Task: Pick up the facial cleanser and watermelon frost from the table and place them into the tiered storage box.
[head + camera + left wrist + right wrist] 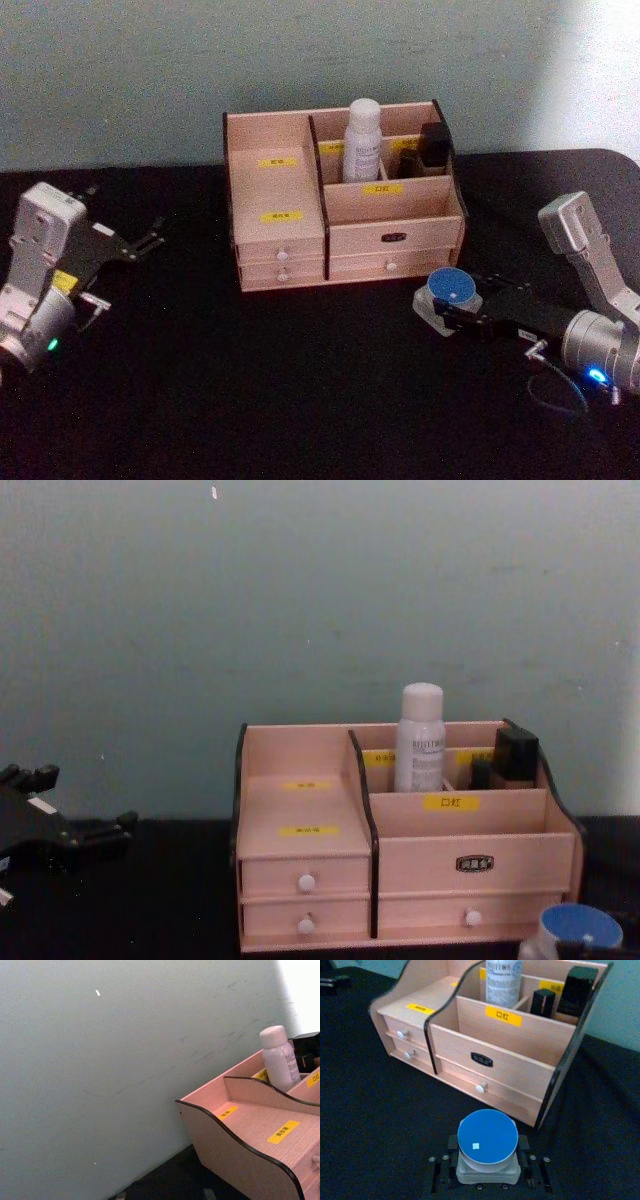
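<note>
The tiered storage box [290, 195] [500, 1055] [460, 835] stands mid-table, its side wall [235, 1155] near my left wrist camera. A white bottle, the facial cleanser [362, 140] [278, 1060] [503, 982] [420, 740], stands upright in a rear compartment. The watermelon frost [452, 288] [486, 1137] [578, 927], a small clear jar with a round blue lid, sits right of the box front. My right gripper [447, 312] [487, 1160] is shut on its base, one finger on each side. My left gripper [125, 265] [60, 830] rests open at the far left.
Black tubes [433, 148] [575, 990] [515, 755] fill the box's back right compartments. The left stepped shelves and the front right compartment with its yellow label hold nothing. The black table [300, 400] spreads in front; a pale green wall rises behind.
</note>
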You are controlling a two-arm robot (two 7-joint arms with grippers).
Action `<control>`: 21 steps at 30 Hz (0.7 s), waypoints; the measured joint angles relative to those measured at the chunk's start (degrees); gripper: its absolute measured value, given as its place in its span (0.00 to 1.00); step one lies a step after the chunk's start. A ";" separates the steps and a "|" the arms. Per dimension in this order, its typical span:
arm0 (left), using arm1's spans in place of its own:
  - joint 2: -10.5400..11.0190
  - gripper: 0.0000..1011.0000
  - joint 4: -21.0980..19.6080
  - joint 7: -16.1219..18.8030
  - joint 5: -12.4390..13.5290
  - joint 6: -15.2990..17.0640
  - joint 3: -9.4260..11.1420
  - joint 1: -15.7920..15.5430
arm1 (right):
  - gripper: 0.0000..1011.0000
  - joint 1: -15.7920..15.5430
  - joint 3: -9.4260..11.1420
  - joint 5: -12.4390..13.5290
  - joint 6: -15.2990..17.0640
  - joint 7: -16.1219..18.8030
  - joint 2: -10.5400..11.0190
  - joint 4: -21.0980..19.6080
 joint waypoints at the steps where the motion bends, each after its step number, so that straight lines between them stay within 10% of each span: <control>1: 0.00 0.99 0.00 0.00 0.00 0.00 0.00 0.00 | 0.70 0.00 0.00 0.00 0.00 0.00 0.00 0.00; 21: 0.00 0.99 0.00 0.00 0.00 0.00 0.00 0.00 | 0.70 4.32 -2.12 3.13 -0.95 4.44 0.46 -2.96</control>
